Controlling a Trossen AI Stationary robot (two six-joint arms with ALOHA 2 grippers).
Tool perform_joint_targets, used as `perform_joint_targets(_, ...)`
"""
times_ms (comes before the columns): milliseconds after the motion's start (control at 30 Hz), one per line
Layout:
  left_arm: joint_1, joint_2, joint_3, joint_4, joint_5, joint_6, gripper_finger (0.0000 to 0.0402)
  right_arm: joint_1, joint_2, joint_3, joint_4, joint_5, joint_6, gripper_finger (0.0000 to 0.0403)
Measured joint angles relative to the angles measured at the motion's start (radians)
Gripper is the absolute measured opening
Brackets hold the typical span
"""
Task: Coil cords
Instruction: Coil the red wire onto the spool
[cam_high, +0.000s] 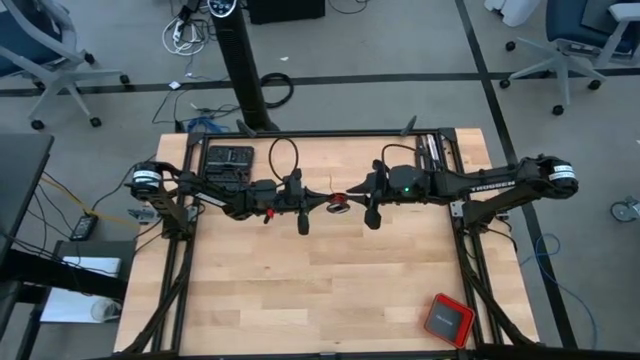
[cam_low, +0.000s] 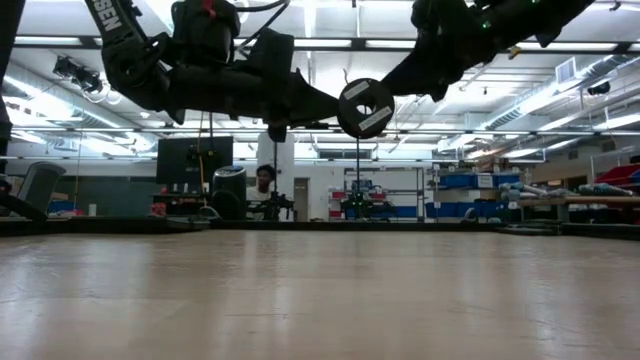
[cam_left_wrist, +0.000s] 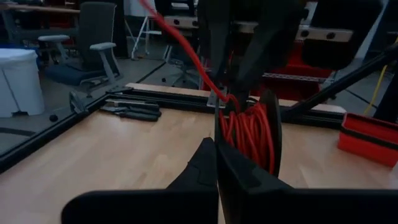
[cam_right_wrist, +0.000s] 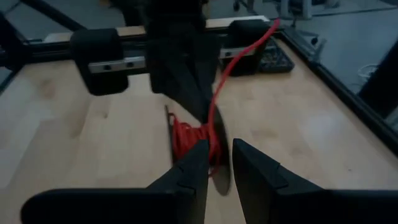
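Observation:
The thin red cord (cam_left_wrist: 249, 134) is wound on a small black spool (cam_low: 365, 107) that hangs high above the table's middle. One strand (cam_right_wrist: 242, 62) runs from the winding up and away past the left arm. My left gripper (cam_left_wrist: 216, 152) reaches in level from the left and is shut on the spool. My right gripper (cam_right_wrist: 219, 165) comes from the right, slanting down, open by a narrow gap. One spool flange (cam_right_wrist: 221, 146) shows through that gap. In the high view both grippers (cam_high: 322, 205) (cam_high: 360, 203) flank the spool (cam_high: 340, 205). My left gripper pinches the rim of one thin spool flange (cam_left_wrist: 217, 121) between its two shut fingers, coming level from the table's left. The spool is lifted clear of the table with its flanges upright. My right gripper stands with its fingers on either side of the same flange; I cannot tell whether it touches.
A red square box with a dark top (cam_high: 448, 320) lies near the table's front right corner. A black tool case (cam_high: 230, 160) lies at the far left, and pliers at the far right. Bare wood spreads below the arms. A person (cam_low: 265, 180) shows far behind the table.

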Motion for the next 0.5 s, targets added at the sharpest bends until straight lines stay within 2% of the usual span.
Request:
perform_joint_targets(167, 0.0, 0.0, 0.0, 0.008, 0.025, 0.033, 0.0, -0.004, 0.027, -0.018, 0.053, -0.051, 0.009, 0.0075)
perform_joint_targets(500, 0.0, 0.002, -0.001, 0.024, 0.035, 0.032, 0.0001, -0.011, 0.04, -0.054, 0.143, -0.057, 0.01, 0.0073)
